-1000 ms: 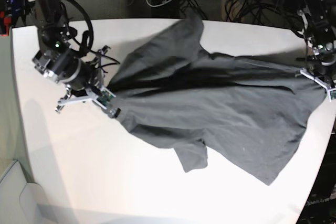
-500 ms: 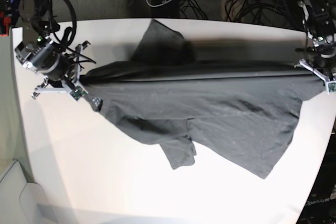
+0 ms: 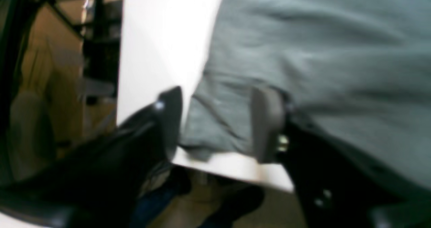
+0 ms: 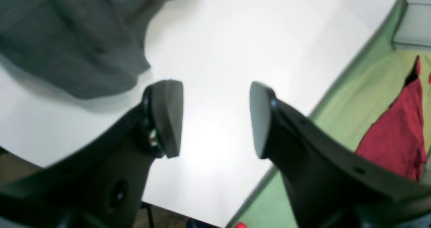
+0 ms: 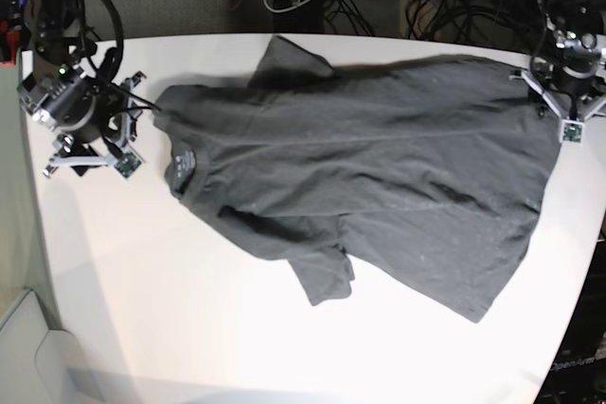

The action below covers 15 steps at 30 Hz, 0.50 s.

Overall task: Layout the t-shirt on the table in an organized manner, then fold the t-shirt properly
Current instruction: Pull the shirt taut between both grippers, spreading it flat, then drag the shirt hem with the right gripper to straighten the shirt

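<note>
Now the t-shirt [image 5: 379, 158] is lying spread across the bench [image 5: 189, 328], covering its upper and middle part in the base view, with the collar pointing toward 9 o'clock and the hem toward 3 o'clock. One sleeve [image 5: 327, 276] is sticking out toward 6 o'clock, partly bunched, and the other sleeve [image 5: 289, 56] is poking toward 12 o'clock near the far bench edge. Fabric is showing wrinkles across the body, not flat yet.

Right claw [image 5: 90, 144] is sitting at 9 o'clock of the shirt, just beside the collar, over bare bench. In the right wrist view the right claw [image 4: 215, 117] is standing with jaws apart, nothing between them but white bench; the shirt edge [image 4: 67, 39] is lying off toward 10 o'clock, clear of the fingers [image 4: 168, 117].

Left claw [image 5: 565, 106] is sitting at 3 o'clock of the shirt, at the bench edge by the hem corner. In the left wrist view the left claw [image 3: 219, 123] is showing jaws parted, with the grey shirt fabric [image 3: 320, 53] lying on the bench between and beyond the fingers [image 3: 266, 120]; the picture is blurred, and the fabric is looking loose, not pinched. A bench corner [image 3: 235, 167] is showing under the claw.
</note>
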Each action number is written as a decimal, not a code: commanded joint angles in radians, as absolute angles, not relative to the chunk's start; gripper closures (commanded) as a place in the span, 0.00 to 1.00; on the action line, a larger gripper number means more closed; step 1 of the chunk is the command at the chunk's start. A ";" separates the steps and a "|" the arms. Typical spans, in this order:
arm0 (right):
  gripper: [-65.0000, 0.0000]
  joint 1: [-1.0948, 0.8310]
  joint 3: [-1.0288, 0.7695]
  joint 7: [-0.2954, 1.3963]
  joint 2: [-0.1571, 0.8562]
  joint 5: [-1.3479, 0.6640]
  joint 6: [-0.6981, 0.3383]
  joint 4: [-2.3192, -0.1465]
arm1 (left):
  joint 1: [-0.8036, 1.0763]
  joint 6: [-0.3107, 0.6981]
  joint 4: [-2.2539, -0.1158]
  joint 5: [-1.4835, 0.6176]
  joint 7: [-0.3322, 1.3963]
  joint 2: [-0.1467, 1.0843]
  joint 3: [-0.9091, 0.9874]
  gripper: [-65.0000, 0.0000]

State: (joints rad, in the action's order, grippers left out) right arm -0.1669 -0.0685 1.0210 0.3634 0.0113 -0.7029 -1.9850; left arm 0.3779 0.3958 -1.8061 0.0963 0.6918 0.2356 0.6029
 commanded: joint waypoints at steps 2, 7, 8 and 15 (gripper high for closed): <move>0.50 -0.136 -0.079 1.007 0.371 0.007 -0.698 -2.003 | 0.380 0.395 -1.873 0.101 0.679 0.248 0.610 0.38; 0.50 0.019 -0.073 1.021 0.294 0.007 -0.698 -1.975 | 0.351 0.403 -1.902 0.102 0.684 0.220 0.644 0.21; 0.50 0.061 -0.071 1.046 0.278 0.007 -0.698 -1.957 | 0.343 0.403 -1.902 0.102 0.685 0.219 0.648 0.18; 0.37 0.423 0.079 1.228 0.137 0.005 -0.698 -1.658 | 0.343 0.404 -1.903 0.101 0.685 0.180 0.650 0.09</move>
